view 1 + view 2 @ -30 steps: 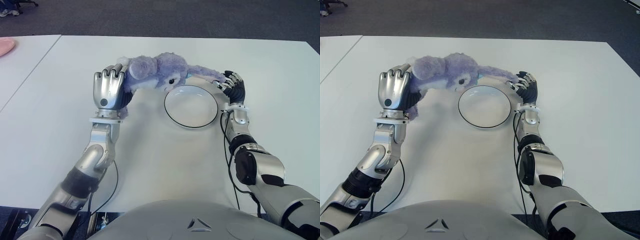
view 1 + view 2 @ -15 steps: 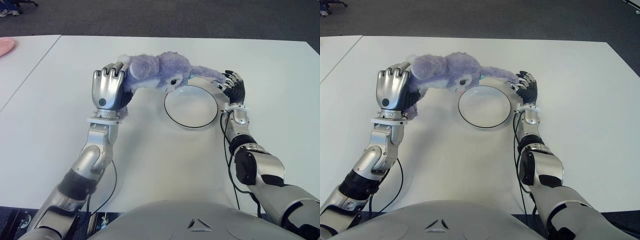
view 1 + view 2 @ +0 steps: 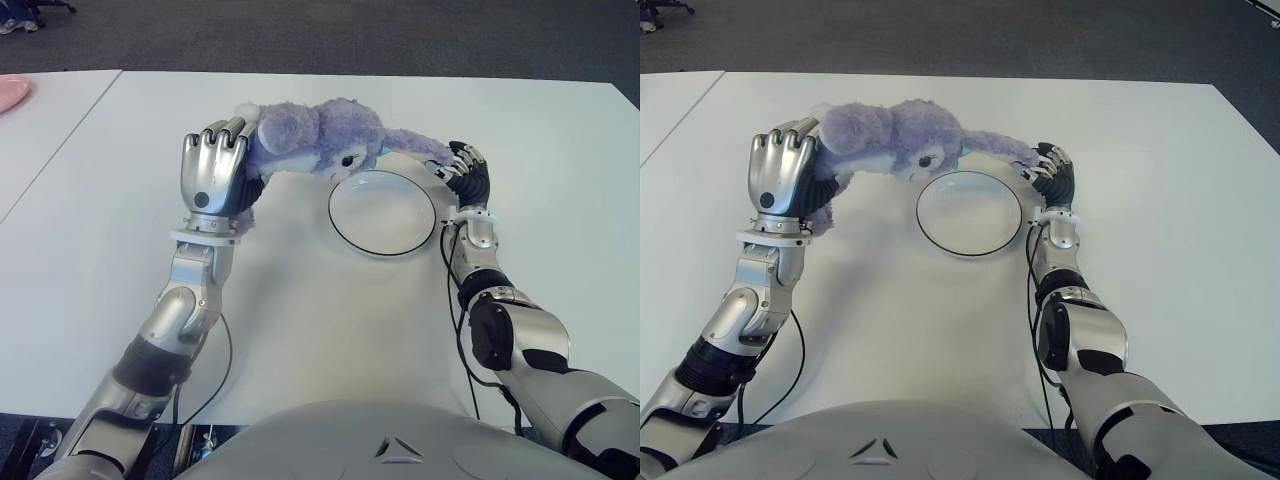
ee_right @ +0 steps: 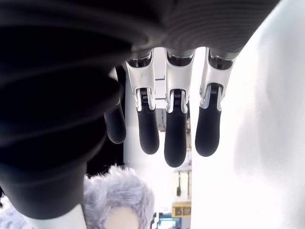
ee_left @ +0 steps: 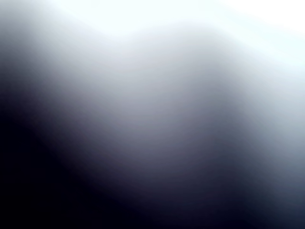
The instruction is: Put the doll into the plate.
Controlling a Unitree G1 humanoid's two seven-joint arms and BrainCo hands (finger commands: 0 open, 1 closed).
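Overhead, fluffy lilac doll (image 3: 315, 135), long-limbed

- The left hand (image 3: 211, 178) has a polished silver back with one small dark round dot.
- The right hand (image 3: 468, 178) has black fingers (image 4: 175, 138) with silver knuckle joints.
- Both forearms are silver with black elbow sections.
- Thin black cables run along each arm.

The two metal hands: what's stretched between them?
In both eye views the purple doll spans from the left hand to the right hand, beyond the plate.
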